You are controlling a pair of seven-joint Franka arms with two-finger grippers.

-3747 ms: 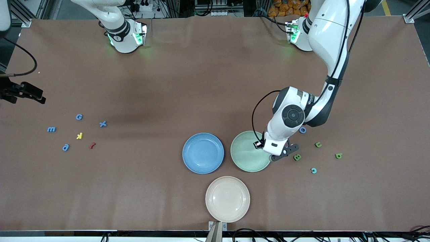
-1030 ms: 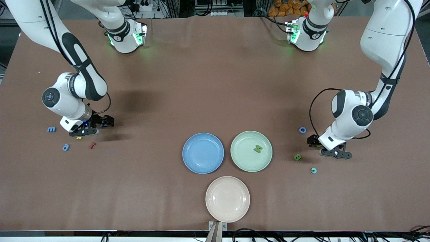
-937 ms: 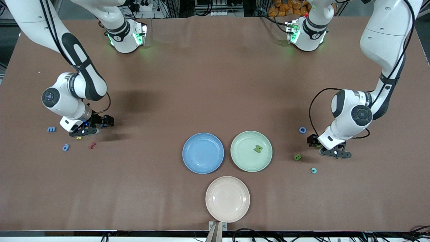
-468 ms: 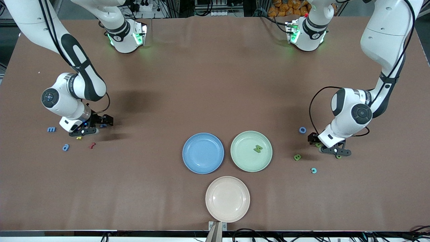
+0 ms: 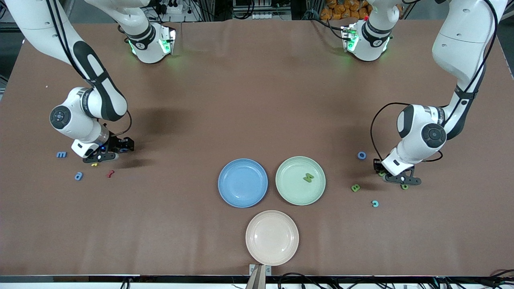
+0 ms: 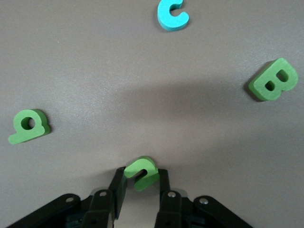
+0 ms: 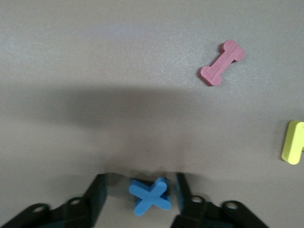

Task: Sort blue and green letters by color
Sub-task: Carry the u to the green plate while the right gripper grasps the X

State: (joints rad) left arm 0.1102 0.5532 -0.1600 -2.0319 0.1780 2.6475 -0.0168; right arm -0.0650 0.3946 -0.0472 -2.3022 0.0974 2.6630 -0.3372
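My left gripper [image 5: 381, 174] is down on the table, shut on a green letter [image 6: 141, 173]. Beside it lie a green letter [image 6: 29, 126], a green B [image 6: 274, 80] [image 5: 355, 187] and a light blue c [image 6: 172, 13] [image 5: 375, 203]. A blue o [image 5: 362, 155] lies farther from the front camera. My right gripper [image 5: 121, 149] is open around a blue x [image 7: 150, 195], with a gap on each side. A blue m [image 5: 61, 154] and another blue letter [image 5: 78, 176] lie nearby. A green M [image 5: 308, 177] lies in the green plate [image 5: 290, 190].
An empty blue plate [image 5: 243, 183] stands beside the green plate, and a cream plate [image 5: 272, 237] nearer the front camera. A dark red letter [image 7: 222, 62] [image 5: 110, 173] and a yellow letter [image 7: 293, 142] [image 5: 94, 164] lie near my right gripper.
The left arm left the green plate, where the green M now lies, and came down by the green letters. The right arm came in over the blue x. Both have barely moved in the last second.
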